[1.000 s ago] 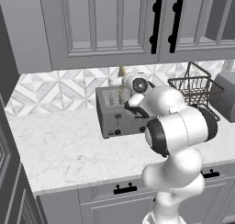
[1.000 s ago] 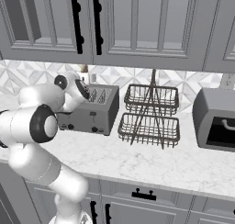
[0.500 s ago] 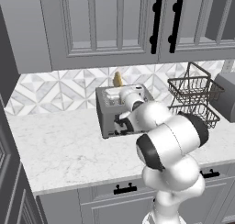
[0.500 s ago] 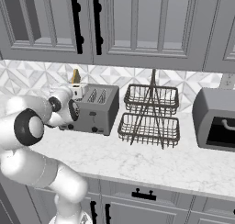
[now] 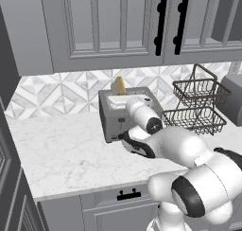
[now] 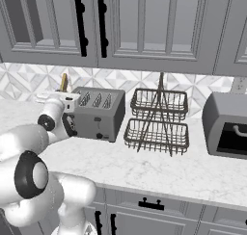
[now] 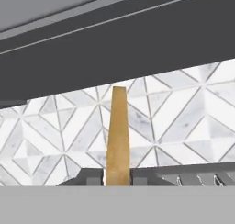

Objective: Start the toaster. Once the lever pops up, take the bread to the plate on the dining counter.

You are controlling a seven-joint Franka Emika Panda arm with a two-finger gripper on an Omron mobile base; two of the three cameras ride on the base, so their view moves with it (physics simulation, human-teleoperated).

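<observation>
Toaster (image 5: 124,115): boxy grey metal unit, sitting on the white marble-look surface (image 5: 61,152) against the patterned tile backsplash (image 5: 56,90), below grey wall cabinets (image 5: 108,26).

Bread (image 5: 118,85): one thin golden-tan slice, standing upright and held up between the gripper's fingers, clear of the toaster's slots; in the hand view it is showing edge-on (image 7: 118,136), rising from between the fingers.

Robot arm (image 5: 179,149): white, reaching low across the toaster's front, its hand sitting at the toaster face. Fingers: closed on the bread.

Wire basket rack (image 6: 157,121): black, two tiers, standing just beside the toaster.

Grey appliance (image 6: 226,125): standing beyond the rack.
</observation>
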